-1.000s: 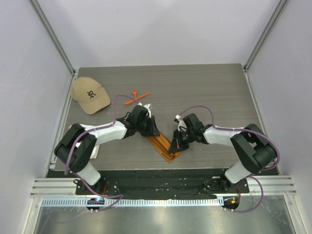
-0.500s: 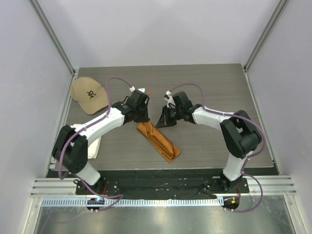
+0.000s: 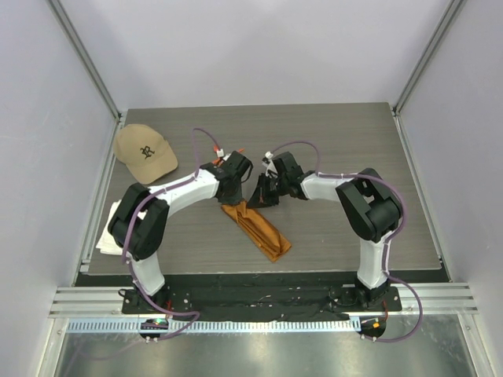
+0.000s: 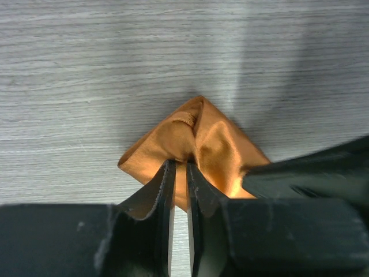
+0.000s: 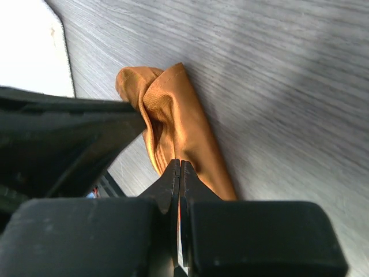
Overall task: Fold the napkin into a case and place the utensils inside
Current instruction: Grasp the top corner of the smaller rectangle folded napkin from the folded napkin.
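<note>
The rust-orange napkin (image 3: pixel 259 232) lies folded as a narrow strip, slanting from the table's middle toward the near edge. My left gripper (image 3: pixel 235 196) is at its far end, slightly open around a bunched fold of the napkin (image 4: pixel 202 135) in the left wrist view (image 4: pixel 180 164). My right gripper (image 3: pixel 264 196) sits close beside it, jaws shut, with its tips (image 5: pixel 180 163) against the side of the napkin (image 5: pixel 179 133). Only a sliver of the orange utensils (image 3: pixel 239 151) shows behind the left arm.
A tan cap (image 3: pixel 145 153) sits at the far left of the table. A white towel (image 3: pixel 110 236) lies at the left edge, partly under the left arm. The two grippers are nearly touching over the napkin's far end.
The left gripper shifted slightly near the strip's far end, and the right one moved up there from about the strip's middle. The left one narrowed onto the cloth; the right stayed shut. The napkin's near end has not shifted.
</note>
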Action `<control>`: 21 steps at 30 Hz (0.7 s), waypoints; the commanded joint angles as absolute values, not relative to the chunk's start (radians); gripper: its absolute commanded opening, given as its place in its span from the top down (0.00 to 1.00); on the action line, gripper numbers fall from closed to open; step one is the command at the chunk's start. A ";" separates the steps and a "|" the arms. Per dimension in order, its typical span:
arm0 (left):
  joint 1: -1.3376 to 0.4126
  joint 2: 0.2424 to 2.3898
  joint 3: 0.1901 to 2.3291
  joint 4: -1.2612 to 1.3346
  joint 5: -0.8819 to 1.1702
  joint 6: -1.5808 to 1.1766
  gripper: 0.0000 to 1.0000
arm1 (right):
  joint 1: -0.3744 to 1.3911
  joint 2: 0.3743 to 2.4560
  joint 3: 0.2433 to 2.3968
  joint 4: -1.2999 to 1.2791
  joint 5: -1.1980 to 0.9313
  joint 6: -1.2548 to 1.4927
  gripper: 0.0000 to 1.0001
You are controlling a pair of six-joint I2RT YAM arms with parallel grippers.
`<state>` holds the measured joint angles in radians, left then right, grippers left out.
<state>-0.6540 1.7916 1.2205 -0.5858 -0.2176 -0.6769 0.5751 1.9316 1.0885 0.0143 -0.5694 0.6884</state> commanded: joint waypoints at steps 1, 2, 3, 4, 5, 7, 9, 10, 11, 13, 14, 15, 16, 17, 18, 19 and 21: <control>-0.673 1.776 1.253 -0.569 -0.256 -0.693 0.82 | 0.591 1.950 1.131 0.071 -0.594 0.703 0.99; -0.673 1.782 1.256 -0.574 -0.255 -0.695 0.81 | 0.594 1.953 1.137 0.072 -0.598 0.704 0.99; -0.675 1.784 1.267 -0.578 -0.255 -0.692 0.79 | 0.595 1.956 1.137 0.072 -0.598 0.703 0.99; -0.676 1.784 1.269 -0.581 -0.256 -0.692 0.78 | 0.600 1.957 1.138 0.072 -0.600 0.701 0.99; -0.680 1.783 1.269 -0.580 -0.255 -0.693 0.78 | 0.601 1.957 1.137 0.072 -0.598 0.701 0.99; -0.692 1.770 1.258 -0.571 -0.267 -0.695 0.73 | 0.604 1.959 1.138 0.075 -0.601 0.701 0.99; -0.693 1.782 1.262 -0.577 -0.265 -0.695 0.69 | 0.606 1.962 1.137 0.081 -0.603 0.703 0.99; -0.695 1.787 1.266 -0.580 -0.270 -0.695 0.69 | 0.607 1.967 1.137 0.083 -0.604 0.703 0.99; -0.695 1.793 1.270 -0.583 -0.273 -0.693 0.68 | 0.606 1.970 1.138 0.086 -0.607 0.706 0.99; -0.693 1.815 1.278 -0.591 -0.273 -0.687 0.68 | 0.607 1.973 1.138 0.094 -0.612 0.710 0.99; -0.693 1.819 1.285 -0.594 -0.278 -0.684 0.70 | 0.606 1.974 1.137 0.097 -0.614 0.712 0.99; -0.695 1.830 1.289 -0.600 -0.279 -0.683 0.71 | 0.607 1.974 1.135 0.101 -0.617 0.715 0.99; -0.695 1.833 1.289 -0.600 -0.281 -0.680 0.73 | 0.609 1.976 1.135 0.103 -0.618 0.715 0.99; -0.695 1.835 1.289 -0.600 -0.282 -0.678 0.76 | 0.609 1.977 1.134 0.103 -0.618 0.715 0.99; -0.696 1.833 1.286 -0.594 -0.284 -0.677 0.78 | 0.609 1.977 1.131 0.107 -0.618 0.716 0.99; -0.696 1.830 1.281 -0.588 -0.284 -0.673 0.79 | 0.607 1.976 1.128 0.107 -0.618 0.716 0.99; -0.695 1.825 1.275 -0.581 -0.293 -0.672 0.83 | 0.610 1.980 1.126 0.112 -0.620 0.716 0.99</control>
